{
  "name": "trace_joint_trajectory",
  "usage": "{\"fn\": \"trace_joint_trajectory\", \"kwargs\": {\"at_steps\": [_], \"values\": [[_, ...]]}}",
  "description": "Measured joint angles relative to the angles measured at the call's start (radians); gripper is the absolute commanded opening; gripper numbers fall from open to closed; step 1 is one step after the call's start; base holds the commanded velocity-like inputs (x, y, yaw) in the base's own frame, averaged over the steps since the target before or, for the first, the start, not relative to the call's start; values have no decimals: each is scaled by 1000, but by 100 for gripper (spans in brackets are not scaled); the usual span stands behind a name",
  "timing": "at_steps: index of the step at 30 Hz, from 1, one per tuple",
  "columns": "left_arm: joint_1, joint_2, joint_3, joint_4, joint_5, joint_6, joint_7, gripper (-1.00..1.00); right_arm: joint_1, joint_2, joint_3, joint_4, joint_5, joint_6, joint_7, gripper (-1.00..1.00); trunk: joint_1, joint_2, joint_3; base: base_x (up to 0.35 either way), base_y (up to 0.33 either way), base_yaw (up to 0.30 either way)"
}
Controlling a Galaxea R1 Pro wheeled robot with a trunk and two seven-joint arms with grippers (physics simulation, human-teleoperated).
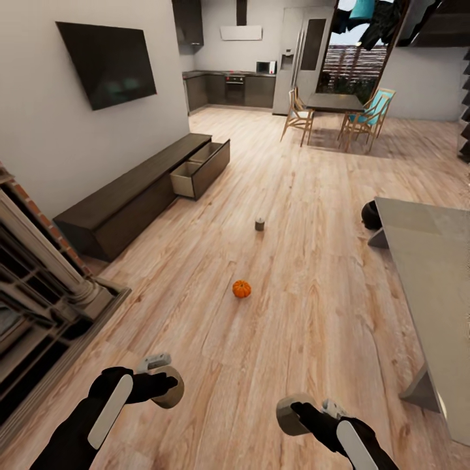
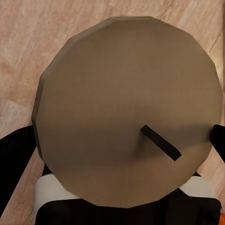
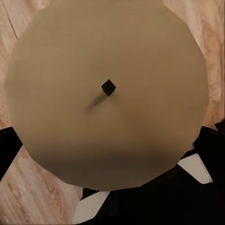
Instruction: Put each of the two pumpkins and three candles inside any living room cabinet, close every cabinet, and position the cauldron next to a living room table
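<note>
You've got a candle in each tool. The left tool is clamped on a beige candle, and the left wrist view shows its round top face-on with the dark wick lying over at a slant. The right tool is clamped on the other candle; its top faces the right wrist camera squarely, the wick pointing almost straight at the lens. Both hang low over the wood floor.

Ahead on the bare boards sits the pumpkin, squat and round, stem up, well clear of everything. Further on, a small grey candle stands upright, alone on the floor as well.

The cabinet runs long along the left wall under the dark TV, its long axis heading away from you toward the kitchen. At its far end two drawers are pulled out into the room, pale insides showing, fronts jutting past the cabinet's line.

On your right, the low table stretches away with its near edge running roughly parallel to the cabinet, and a dark rounded thing sits on the floor just beside its far corner, partly hidden by it.

Between cabinet and table you've got a wide lane of open floor, with just the pumpkin and the standing candle in the middle of it. The fireplace surround crowds your near left.
</note>
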Motion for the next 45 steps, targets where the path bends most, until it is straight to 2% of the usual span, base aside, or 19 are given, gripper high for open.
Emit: {"fn": "trace_joint_trajectory", "kwargs": {"at_steps": [8,19,37,45], "values": [[0,1,-5,0,-1,-1,2,-100,0,1,-3,31,-2,-20,-2,-100,0,0,12,125,0,-62],[0,2,-5,1,-4,-1,2,-100,0,2,-1,32,-1,-47,-2,-100,0,0,19,325,0,-3],[0,1,-6,1,-6,1,2,-100,0,4,-1,32,-1,-49,-4,-100,0,0,47,326,61,0],[0,1,-6,1,-2,1,1,-100,0,1,-1,32,-2,-50,-4,-100,0,0,60,91,2,0]]}}
